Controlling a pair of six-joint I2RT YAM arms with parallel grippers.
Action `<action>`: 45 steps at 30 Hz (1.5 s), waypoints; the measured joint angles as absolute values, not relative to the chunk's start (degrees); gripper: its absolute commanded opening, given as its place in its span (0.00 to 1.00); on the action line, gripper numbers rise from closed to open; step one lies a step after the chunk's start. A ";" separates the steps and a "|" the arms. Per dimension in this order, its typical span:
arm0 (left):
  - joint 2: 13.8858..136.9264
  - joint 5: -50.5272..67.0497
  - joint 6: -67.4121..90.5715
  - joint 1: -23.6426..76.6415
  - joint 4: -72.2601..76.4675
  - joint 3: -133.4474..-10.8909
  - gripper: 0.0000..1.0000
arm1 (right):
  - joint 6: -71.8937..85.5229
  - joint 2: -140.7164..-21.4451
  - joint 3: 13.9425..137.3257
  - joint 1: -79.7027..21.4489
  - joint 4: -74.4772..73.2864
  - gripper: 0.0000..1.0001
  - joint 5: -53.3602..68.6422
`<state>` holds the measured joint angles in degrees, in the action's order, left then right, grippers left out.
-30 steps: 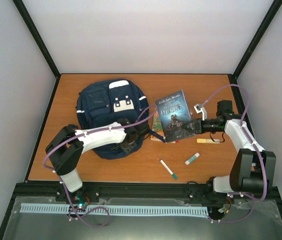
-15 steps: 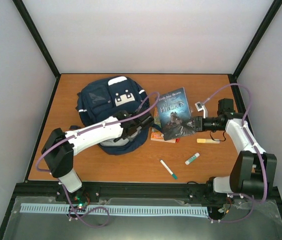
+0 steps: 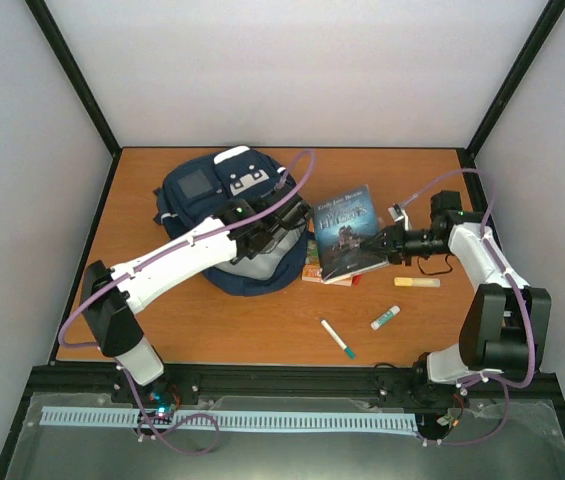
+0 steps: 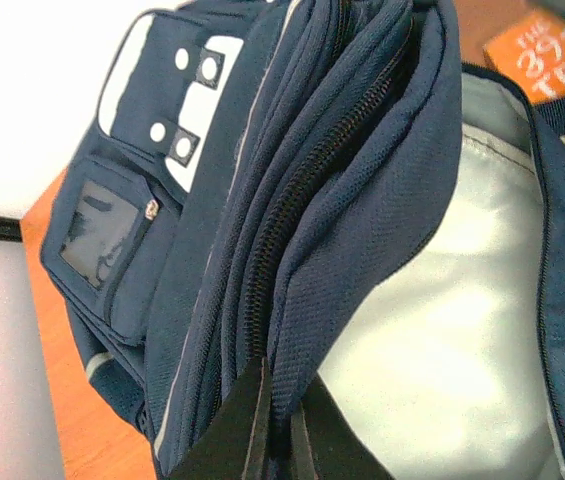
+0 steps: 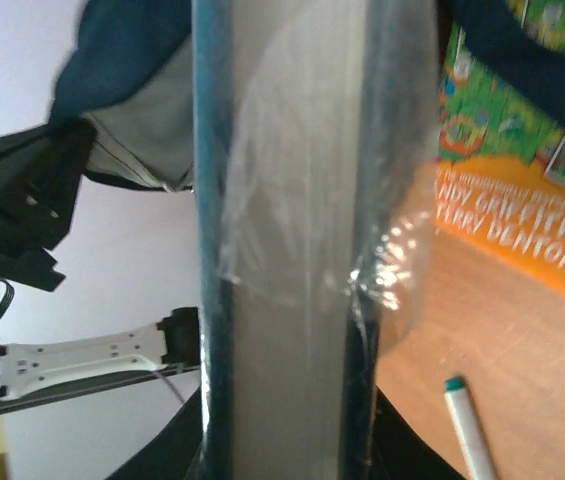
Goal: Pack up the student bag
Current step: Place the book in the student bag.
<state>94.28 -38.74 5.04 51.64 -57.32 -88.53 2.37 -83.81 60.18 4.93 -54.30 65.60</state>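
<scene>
The student bag [image 3: 207,195], a navy backpack with a white buckle patch, lies at the back left of the table with its mouth held open, and the pale grey lining [image 4: 442,300] shows. My left gripper [image 3: 268,238] is shut on the bag's navy opening edge [image 4: 362,220], which sits pinched between the jaws in the left wrist view [image 4: 284,440]. My right gripper [image 3: 380,245] is shut on a dark-covered book [image 3: 346,228] and holds it tilted just right of the bag's mouth. The book's plastic-wrapped page edge [image 5: 282,250] fills the right wrist view.
An orange and green book [image 3: 314,270] lies under the held book and also shows in the right wrist view [image 5: 522,230]. A green-capped pen [image 3: 338,338], a small glue stick [image 3: 385,318] and a yellow highlighter [image 3: 417,282] lie at the front right.
My left gripper has pulled the bag's opening edge up and toward the back right, bunching the bag. My right gripper has kept the dark book just right of the bag's mouth.
</scene>
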 measured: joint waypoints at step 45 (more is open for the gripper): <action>85.45 -36.77 9.30 51.16 -58.08 -90.02 0.01 | 10.33 -94.89 56.64 -18.96 -47.03 0.03 64.12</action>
